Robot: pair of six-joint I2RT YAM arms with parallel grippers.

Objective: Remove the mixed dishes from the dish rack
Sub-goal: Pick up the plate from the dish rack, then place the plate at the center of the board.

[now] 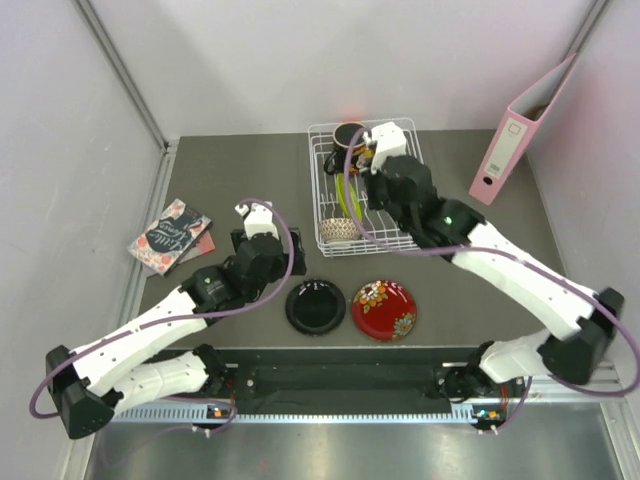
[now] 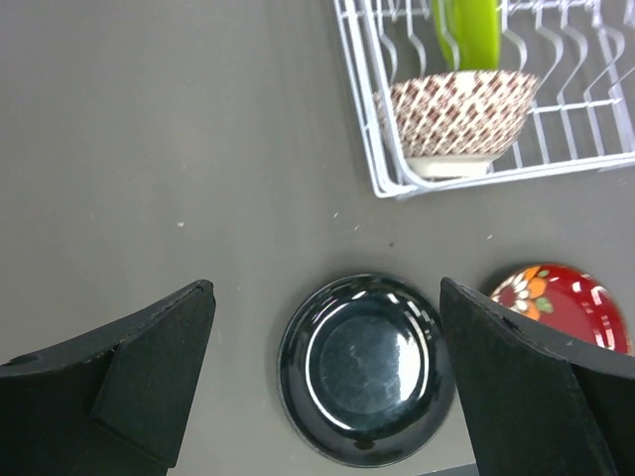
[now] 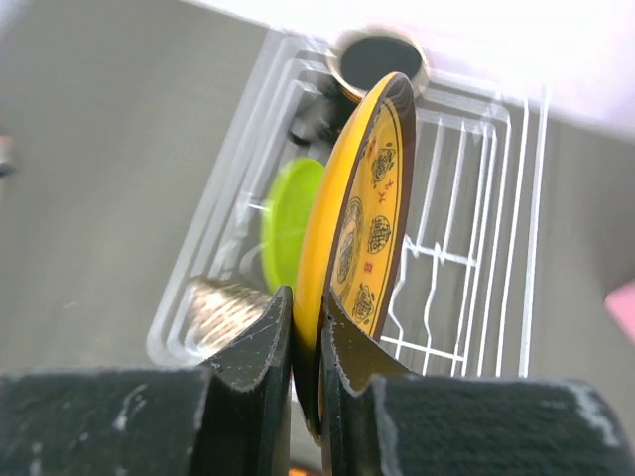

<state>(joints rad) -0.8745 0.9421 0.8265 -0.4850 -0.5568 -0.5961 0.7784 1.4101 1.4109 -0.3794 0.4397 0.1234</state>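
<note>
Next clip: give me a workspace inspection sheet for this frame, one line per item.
Surface: dark grey table, a few pale specks.
Job's things: dish rack holds the mug, the upright lime green plate and the patterned bowl. The black plate and red floral plate lie on the table. The yellow plate is held on edge at the rack.
Clutter: booklets at left; pink binder leaning at right.
Grippers: left gripper open above the black plate; right gripper shut on the yellow plate.
Cables: purple cables loop along both arms.
Surroundings: pale walls, metal frame posts.
</note>
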